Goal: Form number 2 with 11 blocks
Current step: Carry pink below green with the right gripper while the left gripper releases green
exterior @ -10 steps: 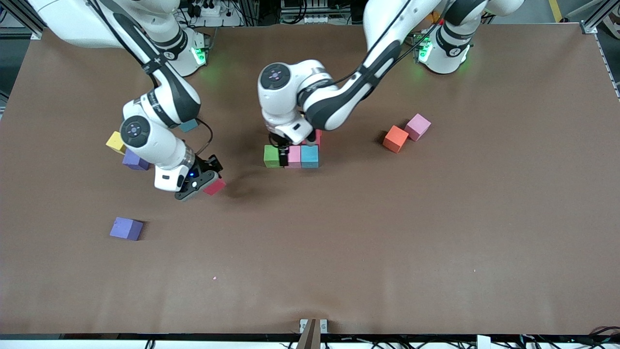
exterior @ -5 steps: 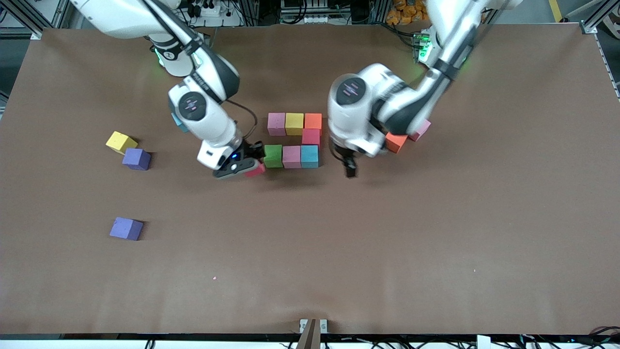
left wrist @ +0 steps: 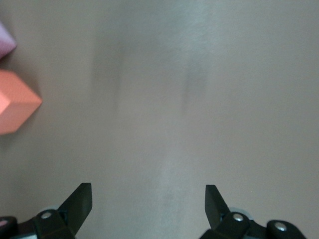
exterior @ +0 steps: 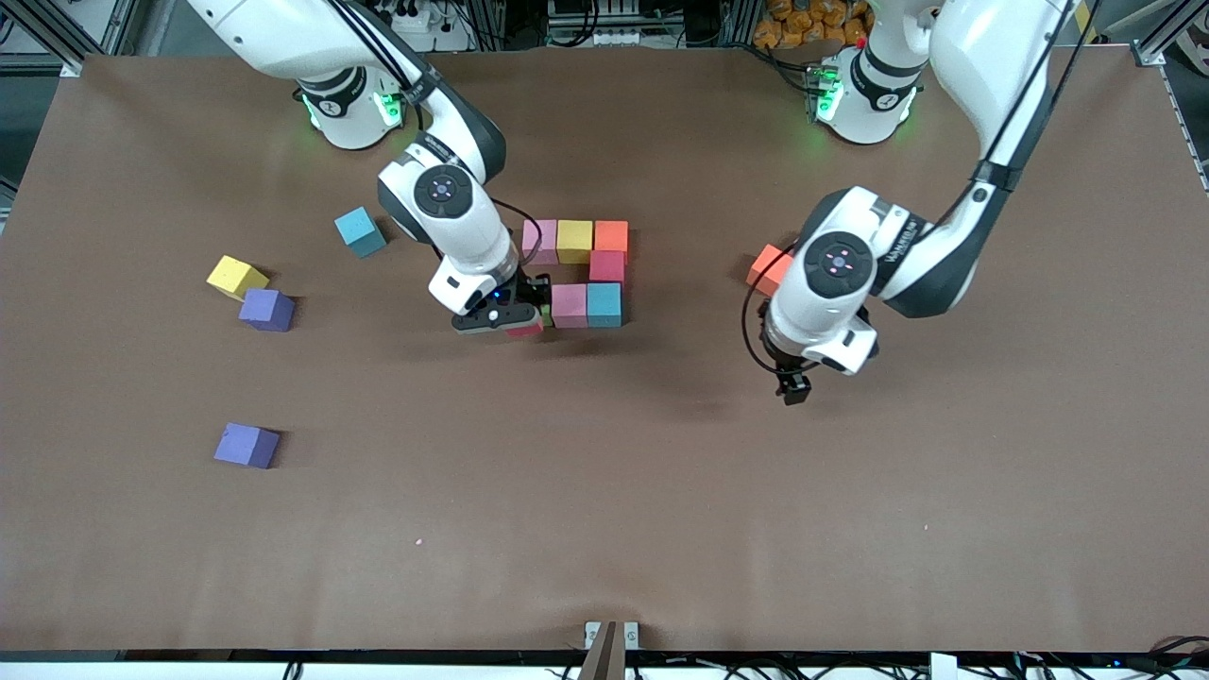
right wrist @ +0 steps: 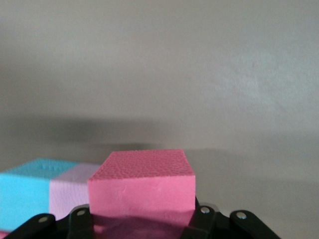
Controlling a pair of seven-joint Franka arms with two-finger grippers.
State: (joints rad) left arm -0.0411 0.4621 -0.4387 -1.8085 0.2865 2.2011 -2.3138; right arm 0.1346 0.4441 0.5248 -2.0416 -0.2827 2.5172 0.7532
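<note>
We see a broad brown matte surface filling nearly the whole front view, softly lit, with faint sheen toward its upper part. Along its upper edge run aluminium frame rails, cables and a power strip; green light glows there.

So the right gripper is sitting clamped on a red block held in the air by the green block of the half-built number 2, while the left gripper is hanging over bare table near an orange block.
</note>
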